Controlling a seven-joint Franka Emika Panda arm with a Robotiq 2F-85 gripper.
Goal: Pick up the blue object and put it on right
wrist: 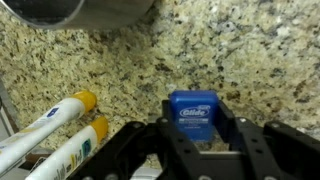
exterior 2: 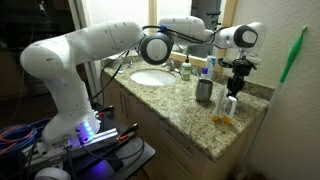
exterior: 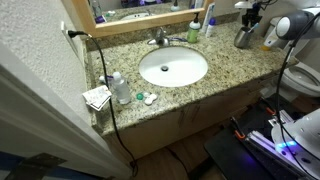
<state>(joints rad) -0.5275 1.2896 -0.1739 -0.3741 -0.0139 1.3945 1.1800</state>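
Note:
The blue object (wrist: 191,112) is a small blue floss box labelled Glide. In the wrist view it sits upright between my two black fingers, which touch its left and right sides. My gripper (wrist: 191,128) is shut on it, close over the speckled granite counter (wrist: 250,50). In an exterior view my gripper (exterior 2: 237,86) hangs near the counter's far end beside a metal cup (exterior 2: 204,91); the blue object is too small to make out there. In the exterior view from above, my gripper (exterior: 247,16) is beside the metal cup (exterior: 243,38).
Two white tubes with yellow caps (wrist: 55,125) lie left of my fingers. The metal cup's rim (wrist: 80,10) is at the top left. The sink (exterior: 173,67), a clear bottle (exterior: 119,87) and small green-and-white round pieces (exterior: 143,98) are further along the counter.

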